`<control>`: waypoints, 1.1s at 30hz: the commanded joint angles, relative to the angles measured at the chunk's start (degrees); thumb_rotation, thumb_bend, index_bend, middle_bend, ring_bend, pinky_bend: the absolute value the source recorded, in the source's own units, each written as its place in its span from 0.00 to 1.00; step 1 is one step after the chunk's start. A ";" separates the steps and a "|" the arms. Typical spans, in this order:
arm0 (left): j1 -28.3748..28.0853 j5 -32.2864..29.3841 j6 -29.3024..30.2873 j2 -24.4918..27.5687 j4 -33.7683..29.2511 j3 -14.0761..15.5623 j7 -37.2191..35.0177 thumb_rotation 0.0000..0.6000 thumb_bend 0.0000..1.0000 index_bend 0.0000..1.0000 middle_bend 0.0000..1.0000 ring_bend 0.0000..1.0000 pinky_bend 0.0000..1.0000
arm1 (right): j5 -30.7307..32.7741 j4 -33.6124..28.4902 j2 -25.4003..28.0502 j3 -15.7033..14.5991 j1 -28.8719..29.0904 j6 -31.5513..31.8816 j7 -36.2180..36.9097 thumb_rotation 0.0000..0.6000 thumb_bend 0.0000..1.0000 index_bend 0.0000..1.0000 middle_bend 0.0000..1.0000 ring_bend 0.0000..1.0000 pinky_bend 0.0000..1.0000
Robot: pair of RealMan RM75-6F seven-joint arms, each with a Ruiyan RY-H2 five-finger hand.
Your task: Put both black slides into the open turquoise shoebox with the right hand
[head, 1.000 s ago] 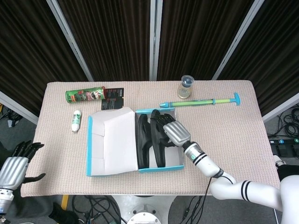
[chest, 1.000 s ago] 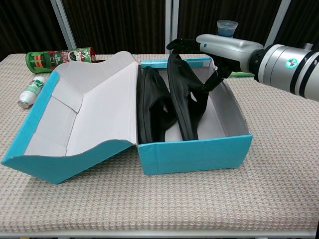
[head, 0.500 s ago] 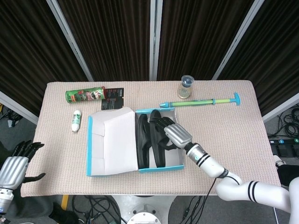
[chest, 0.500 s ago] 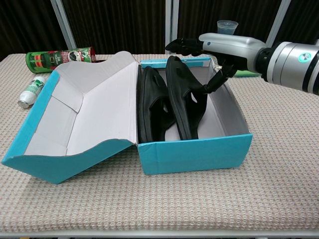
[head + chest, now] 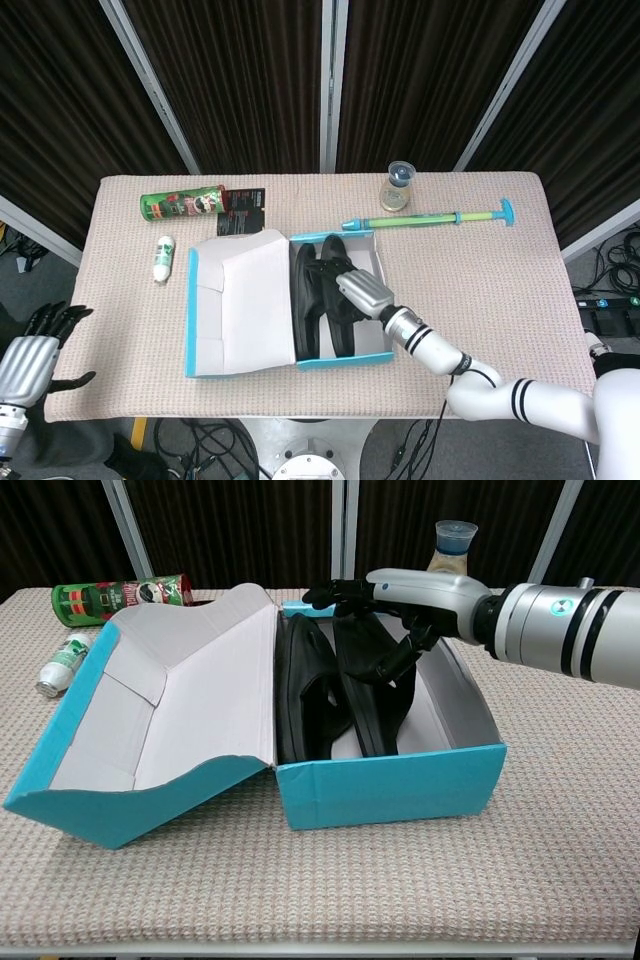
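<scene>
Here, dark fingers [image 5: 340, 591] of the right hand [image 5: 405, 590] spread over the right black slide [image 5: 372, 685], contact unclear, both slides [image 5: 322, 300] on edge inside the turquoise shoebox [image 5: 390, 780], left hand [image 5: 30, 355] open off the worktop's [image 5: 480, 270] near-left corner.

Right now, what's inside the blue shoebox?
Two black slides stand on edge, side by side, inside the turquoise shoebox. The right hand reaches in over them. The near wall hides part of the box floor and the slides' lower edges.

The left robot hand [image 5: 22, 362] is cut off by the head view's left edge.
</scene>
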 commanded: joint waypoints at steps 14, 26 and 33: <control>-0.10 -0.05 -0.40 -0.38 0.38 0.07 -0.27 1.00 0.03 0.16 0.12 0.04 0.03 | 0.78 5.49 -3.15 -2.22 -0.16 -2.19 1.09 1.00 0.33 0.00 0.02 0.00 0.02; -0.23 0.60 0.46 -0.66 1.03 -0.35 -0.96 1.00 0.03 0.16 0.12 0.04 0.03 | -4.78 -5.95 6.58 -0.65 -5.92 13.48 -6.80 1.00 0.33 0.00 0.03 0.00 0.03; -0.11 0.11 1.92 -2.66 3.05 -1.50 -0.93 1.00 0.03 0.16 0.12 0.04 0.03 | -1.01 -12.40 13.65 -3.85 -18.11 30.13 -24.76 1.00 0.33 0.00 0.09 0.00 0.10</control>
